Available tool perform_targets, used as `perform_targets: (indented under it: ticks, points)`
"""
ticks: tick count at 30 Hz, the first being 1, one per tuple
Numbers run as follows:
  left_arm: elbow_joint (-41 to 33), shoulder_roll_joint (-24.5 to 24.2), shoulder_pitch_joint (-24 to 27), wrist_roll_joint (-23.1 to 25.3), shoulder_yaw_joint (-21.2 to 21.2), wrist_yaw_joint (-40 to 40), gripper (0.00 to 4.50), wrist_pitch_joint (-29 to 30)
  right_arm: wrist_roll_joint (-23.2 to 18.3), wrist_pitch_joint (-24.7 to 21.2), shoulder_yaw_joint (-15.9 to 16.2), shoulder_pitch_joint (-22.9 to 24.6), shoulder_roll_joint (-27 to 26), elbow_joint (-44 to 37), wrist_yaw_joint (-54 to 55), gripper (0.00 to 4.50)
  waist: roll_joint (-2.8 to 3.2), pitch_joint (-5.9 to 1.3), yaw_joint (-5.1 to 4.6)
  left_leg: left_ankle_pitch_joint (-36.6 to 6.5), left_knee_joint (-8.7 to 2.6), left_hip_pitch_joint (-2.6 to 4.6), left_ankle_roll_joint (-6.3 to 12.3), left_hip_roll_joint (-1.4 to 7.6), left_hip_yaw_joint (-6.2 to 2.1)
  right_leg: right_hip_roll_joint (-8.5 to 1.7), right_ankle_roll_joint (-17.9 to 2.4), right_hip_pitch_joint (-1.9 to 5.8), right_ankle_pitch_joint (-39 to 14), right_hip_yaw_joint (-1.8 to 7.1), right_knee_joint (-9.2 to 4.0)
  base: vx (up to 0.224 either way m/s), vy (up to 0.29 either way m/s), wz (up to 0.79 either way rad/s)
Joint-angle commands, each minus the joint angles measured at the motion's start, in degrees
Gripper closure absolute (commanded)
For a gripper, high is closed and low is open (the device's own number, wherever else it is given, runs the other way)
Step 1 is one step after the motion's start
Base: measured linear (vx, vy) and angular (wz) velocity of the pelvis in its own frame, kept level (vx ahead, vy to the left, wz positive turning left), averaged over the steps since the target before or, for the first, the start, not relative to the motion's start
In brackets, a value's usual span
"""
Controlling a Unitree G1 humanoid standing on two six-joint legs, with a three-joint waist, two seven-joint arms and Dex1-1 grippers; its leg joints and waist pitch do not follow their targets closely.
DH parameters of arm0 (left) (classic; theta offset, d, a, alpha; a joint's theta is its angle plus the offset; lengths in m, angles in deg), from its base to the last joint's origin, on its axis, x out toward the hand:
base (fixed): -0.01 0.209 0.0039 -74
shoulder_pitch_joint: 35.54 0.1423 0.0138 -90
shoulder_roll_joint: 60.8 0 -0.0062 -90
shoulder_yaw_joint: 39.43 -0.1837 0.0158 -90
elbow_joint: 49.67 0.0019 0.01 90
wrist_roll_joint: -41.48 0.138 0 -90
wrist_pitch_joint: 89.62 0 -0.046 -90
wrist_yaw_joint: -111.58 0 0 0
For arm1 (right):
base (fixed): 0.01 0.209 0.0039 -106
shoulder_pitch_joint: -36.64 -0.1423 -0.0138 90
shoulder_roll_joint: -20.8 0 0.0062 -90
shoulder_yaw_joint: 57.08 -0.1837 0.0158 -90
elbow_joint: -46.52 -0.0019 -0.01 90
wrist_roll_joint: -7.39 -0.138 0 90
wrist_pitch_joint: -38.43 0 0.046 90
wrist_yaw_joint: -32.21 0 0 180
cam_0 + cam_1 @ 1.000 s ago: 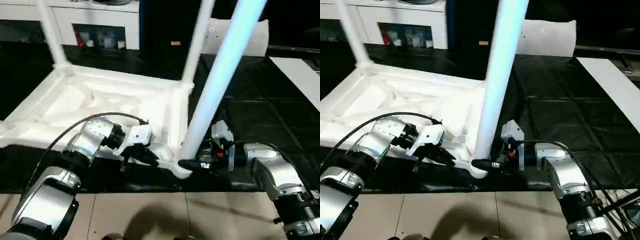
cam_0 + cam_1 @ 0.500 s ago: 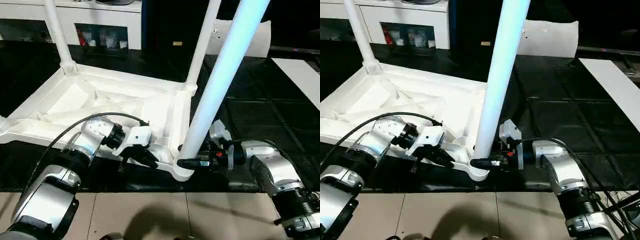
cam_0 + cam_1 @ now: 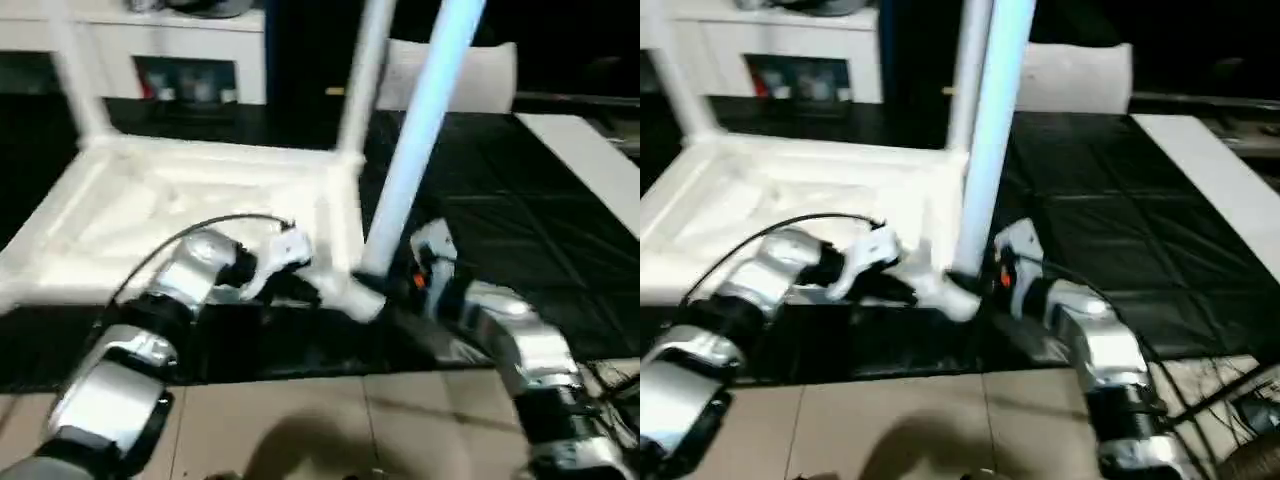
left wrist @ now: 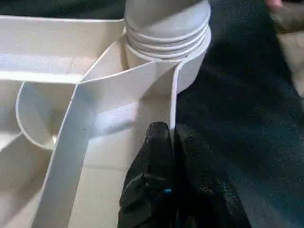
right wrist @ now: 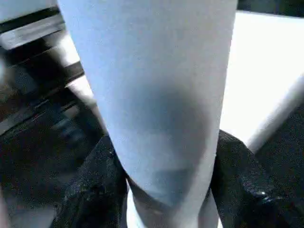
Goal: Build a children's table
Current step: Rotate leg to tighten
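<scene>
Jaws straddle leg (image 5: 156, 104); tabletop (image 4: 57, 71) cropped.

The tabletop (image 3: 190, 200) lies upside down; a leg (image 3: 415, 150) stands in its near corner socket (image 3: 362, 296), the left gripper (image 4: 172, 142) left, the right gripper (image 5: 161, 180) right.

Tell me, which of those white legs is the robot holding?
The nearest leg, standing in the tabletop's front corner socket: the right gripper clasps its base. The two far legs stand untouched.
</scene>
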Motion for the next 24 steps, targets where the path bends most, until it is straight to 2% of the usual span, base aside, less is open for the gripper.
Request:
perform_targets:
  ticks: [1, 2, 3, 5, 6, 9, 10, 11, 13, 15, 17, 20, 22, 24]
  points:
    - [0.17, 8.31, -2.69, -2.17, 1.15, 9.29, 4.50, 2.11, -0.25, -3.08, 3.82, -2.72, -8.37, 2.42, 7.79, 2.46, 0.18, -3.08, -0.39, -16.34, -4.17, 0.16, -0.60, 0.82, -0.57, -4.12, -5.63, 1.85, -30.86, 2.14, -6.22, 0.000, 0.000, 0.00]
    - [0.32, 9.08, -3.00, -2.02, 1.67, 11.47, 4.50, 2.66, 0.28, -3.07, 3.37, -3.36, -9.78, 3.06, 10.58, 2.47, 0.13, -3.27, -0.35, -15.99, -4.13, 0.13, -0.49, 0.73, -0.68, -4.23, -5.58, 2.13, -30.60, 2.05, -6.25, 0.000, 0.000, 0.00]
    - [0.43, 9.85, -3.34, -1.86, 2.16, 13.85, 4.50, 3.45, 0.73, -3.07, 2.81, -4.28, -11.24, 4.01, 13.40, 2.48, 0.26, -3.29, -0.52, -15.10, -4.20, -0.08, -0.19, 0.74, -0.57, -4.09, -5.76, 2.18, -28.77, 2.25, -6.13, 0.000, 0.000, 0.00]
    - [0.10, 10.93, -3.60, -1.62, 2.80, 16.79, 4.50, 4.82, 1.38, -2.77, 1.61, -5.78, -13.76, 5.29, 17.35, 2.48, 0.40, -3.38, -0.75, -14.75, -4.13, 0.02, -0.04, 0.76, -0.49, -4.00, -6.94, 2.14, -26.06, 2.33, -5.97, 0.000, 0.000, 0.00]
    - [-0.07, 11.40, -3.66, -1.77, 3.06, 17.43, 4.50, 5.41, 1.64, -2.58, 1.21, -6.66, -14.79, 6.17, 18.87, 2.48, 0.66, -3.50, -0.78, -13.89, -4.11, -0.04, 0.29, 0.73, -0.40, -3.88, -7.75, 2.31, -23.21, 2.47, -5.71, 0.000, 0.000, 0.00]
    - [-0.86, 12.01, -3.49, -1.66, 3.32, 18.22, 4.50, 6.40, 2.21, -0.29, 1.13, -8.20, -16.43, 7.75, 20.06, 2.48, 0.53, -3.73, -1.20, -11.40, -4.05, -0.39, 0.95, 0.72, -0.25, -3.76, -10.07, 2.86, -16.17, 2.60, -4.99, 0.000, 0.000, 0.00]
    - [-0.99, 11.97, -3.41, -1.49, 3.26, 18.22, 4.50, 6.43, 2.32, 0.17, 1.25, -8.25, -16.45, 7.78, 19.78, 2.48, 0.65, -3.75, -1.07, -10.76, -3.94, -0.22, 1.49, 0.78, -0.11, -3.85, -10.65, 2.83, -14.24, 2.70, -4.92, 0.000, 0.000, 0.00]
    - [-0.96, 12.00, -3.39, -1.36, 3.25, 18.42, 4.50, 6.51, 2.51, 0.31, 1.12, -8.28, -16.65, 7.79, 19.91, 2.13, 0.65, -3.78, -1.07, -10.28, -3.93, -0.28, 1.75, 0.78, -0.09, -3.83, -10.93, 2.95, -13.30, 2.72, -4.82, 0.000, 0.000, 0.00]
    - [-1.36, 10.85, -2.79, -0.98, 2.87, 17.37, 4.50, 5.79, 2.01, 0.94, 0.45, -7.40, -16.11, 6.73, 18.62, 1.78, 0.60, -3.86, -0.96, -8.46, -3.96, -0.37, 2.43, 0.79, -0.03, -3.79, -11.81, 3.30, -10.06, 2.76, -4.45, 0.000, 0.000, 0.00]
    - [-1.60, 10.04, -2.41, -0.72, 2.56, 16.53, 4.50, 5.01, 2.18, 1.62, 0.70, -6.76, -15.12, 5.94, 17.39, 1.76, 0.65, -3.74, -0.91, -8.91, -4.01, -0.27, 2.71, 0.89, 0.00, -3.86, -12.18, 3.27, -10.25, 2.75, -4.55, 0.000, 0.000, 0.00]
    - [-2.13, 8.41, -1.48, -0.71, 2.17, 13.68, 4.50, 3.46, 2.66, 2.75, 1.09, -5.56, -12.54, 4.84, 14.93, 1.39, 0.65, -3.65, -0.90, -9.75, -4.06, -0.30, 2.74, 0.86, -0.01, -3.83, -12.03, 3.38, -11.57, 2.73, -4.69, 0.000, 0.000, 0.00]
    - [-2.47, 6.55, -0.54, -0.33, 1.51, 10.67, 4.50, 1.85, 2.60, 4.18, 1.55, -4.69, -9.78, 4.19, 11.67, 1.21, 0.70, -3.68, -1.00, -9.64, -4.10, -0.34, 2.90, 1.02, -0.05, -3.88, -12.21, 3.43, -11.01, 2.77, -4.52, 0.000, 0.000, 0.00]
    - [-2.54, 5.41, -0.05, 0.22, 0.92, 9.11, 4.50, 0.22, 2.49, 4.79, 1.84, -4.18, -8.30, 3.74, 9.70, 0.93, 0.70, -3.65, -0.99, -9.72, -4.08, -0.28, 3.07, 1.02, -0.01, -3.89, -12.23, 3.43, -11.13, 2.80, -4.65, 0.000, 0.000, 0.00]
    - [-2.63, 2.67, 0.94, -0.04, 0.14, 3.72, 4.50, -3.85, 1.39, 5.70, 2.48, -2.69, -4.30, 1.86, 3.34, 0.81, 0.55, -3.66, -0.99, -9.65, -4.06, -0.32, 3.19, 0.96, -0.03, -3.86, -12.19, 3.49, -11.35, 2.78, -4.69, 0.000, 0.000, 0.00]
